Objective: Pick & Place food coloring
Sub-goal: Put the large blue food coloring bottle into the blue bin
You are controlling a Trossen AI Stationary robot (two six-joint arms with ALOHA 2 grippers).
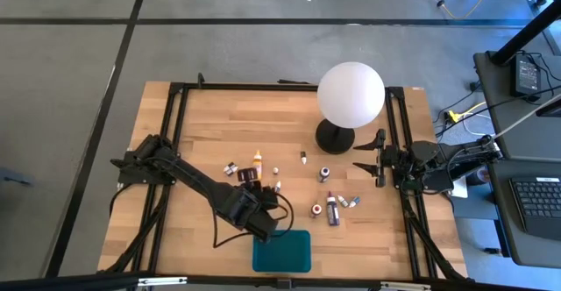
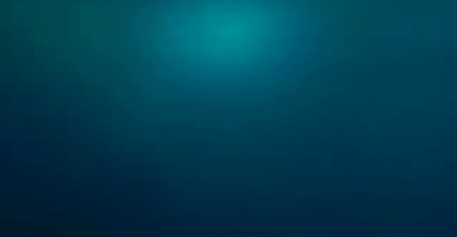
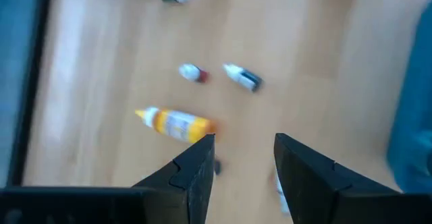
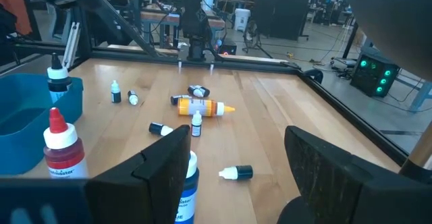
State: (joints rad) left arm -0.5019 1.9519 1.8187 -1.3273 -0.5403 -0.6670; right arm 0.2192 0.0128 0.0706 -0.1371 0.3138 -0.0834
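Several tiny food coloring bottles and pots lie scattered on the middle of the wooden table: a yellow bottle (image 1: 258,159) on its side, a dark purple bottle (image 1: 332,209), a dark pot (image 1: 248,175) and small white-capped ones (image 1: 275,170). My left gripper (image 1: 261,219) hovers open and empty between them and the teal tray (image 1: 294,258). In the left wrist view the yellow bottle (image 3: 177,124) lies just beyond my left gripper (image 3: 243,153). My right gripper (image 1: 368,162) waits open at the table's right side, empty in its own view (image 4: 236,177).
A white globe lamp (image 1: 351,94) on a black base stands at the far right. The tray sits at the near edge, also visible in the right wrist view (image 4: 27,116). A black frame (image 1: 180,116) runs around the table. The low view shows only a teal blur.
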